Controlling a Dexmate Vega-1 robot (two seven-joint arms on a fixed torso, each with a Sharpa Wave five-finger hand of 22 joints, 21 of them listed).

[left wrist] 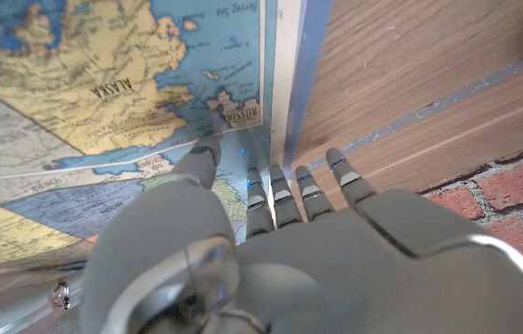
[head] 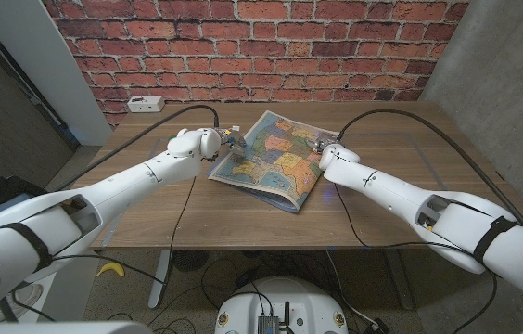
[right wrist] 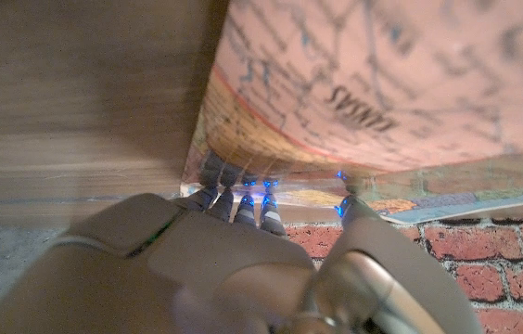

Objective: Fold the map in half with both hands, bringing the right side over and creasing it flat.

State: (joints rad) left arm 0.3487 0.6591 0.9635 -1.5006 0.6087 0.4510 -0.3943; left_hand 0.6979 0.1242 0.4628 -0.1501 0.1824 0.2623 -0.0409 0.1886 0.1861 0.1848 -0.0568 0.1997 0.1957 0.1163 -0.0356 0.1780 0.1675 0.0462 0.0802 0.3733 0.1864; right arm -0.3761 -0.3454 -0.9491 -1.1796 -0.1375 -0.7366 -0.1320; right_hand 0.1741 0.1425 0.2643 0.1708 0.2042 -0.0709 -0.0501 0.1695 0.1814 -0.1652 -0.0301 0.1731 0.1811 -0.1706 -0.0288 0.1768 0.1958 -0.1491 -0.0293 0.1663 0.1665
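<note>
The map [head: 269, 159] lies open mid-table [head: 373, 218], turned at an angle, its near corner pointing toward the robot. The left hand [head: 217, 141] sits at the map's left edge, fingers [left wrist: 280, 199] close together and laid on the paper by its pale border, thumb pressing the blue sea. The right hand [head: 327, 151] is at the right edge, which lifts off the wood; its fingers [right wrist: 243, 199] reach under the raised paper, thumb beside them, apparently pinching it. A small white box lies at the far left, against the brick wall [head: 261, 42].

Slightly glossy paper map [head: 271, 160], matt wood-grain table [head: 382, 218], rough brick wall [head: 243, 46]
</note>
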